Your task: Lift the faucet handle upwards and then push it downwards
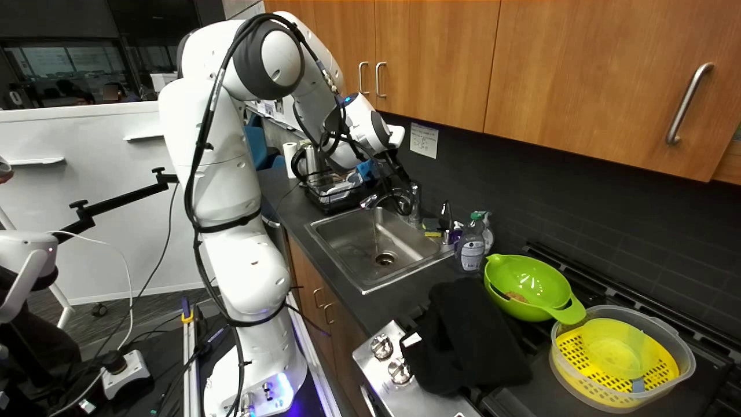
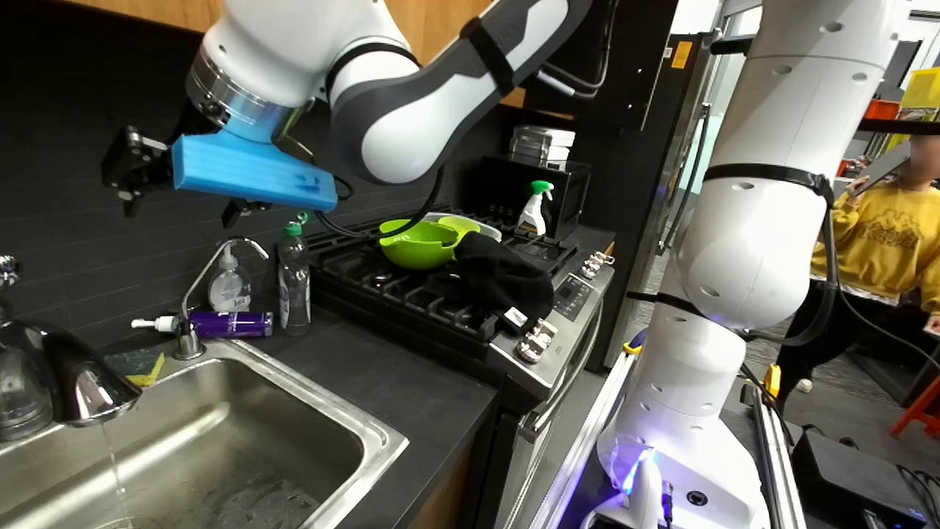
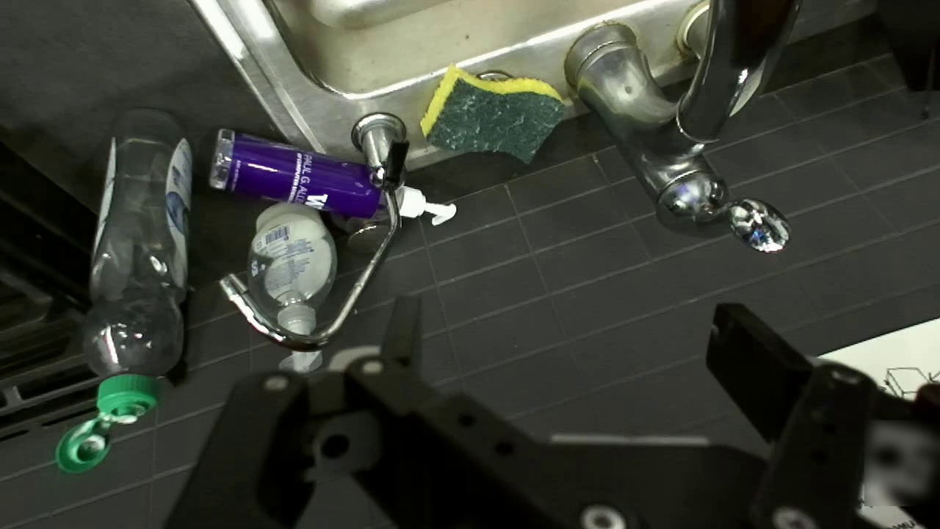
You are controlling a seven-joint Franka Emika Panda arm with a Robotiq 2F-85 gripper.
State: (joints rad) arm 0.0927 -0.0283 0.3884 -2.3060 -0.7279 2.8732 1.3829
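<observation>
Wrist view is showing most plainly the faucet handle (image 3: 756, 224), which is sitting on the wall side of the sink (image 3: 440, 44), at the top of the faucet (image 3: 635, 121), its rounded tip gleaming like a mirror. The tool (image 3: 565, 330) is hovering above that side of the sink, apart from the faucet handle, with its matte black fingers (image 3: 760, 367) standing widely spread and dark tile (image 3: 587, 257) showing between them. In an exterior view, beyond what the wrist view is covering, a thin thread of water (image 2: 114, 463) is falling from the chrome spout (image 2: 88, 382) into the steel sink, and a smooth blue piece (image 2: 250, 173) is spanning the tool. In an exterior view the robot arm (image 1: 231, 191) is overlapping its own tool, and the fingers are blending into dark shapes near the faucet. Along the sink's wall-side rim, a rough green-and-yellow sponge (image 3: 496, 114) is resting beside the faucet, a slender curved tap (image 3: 365, 285) is rising, and a glossy purple bottle (image 3: 294, 173) is lying on its side. On the stove (image 2: 569, 297) side of the sink, a clear green-capped bottle (image 2: 294, 290) is standing on the worktop (image 2: 382, 375); farther out, a crumpled black cloth (image 1: 469, 341) and a green colander (image 1: 547, 281) are occupying the stove, with a yellow perforated basket (image 1: 608, 385) sitting in a clear tub (image 1: 687, 362) beyond.
</observation>
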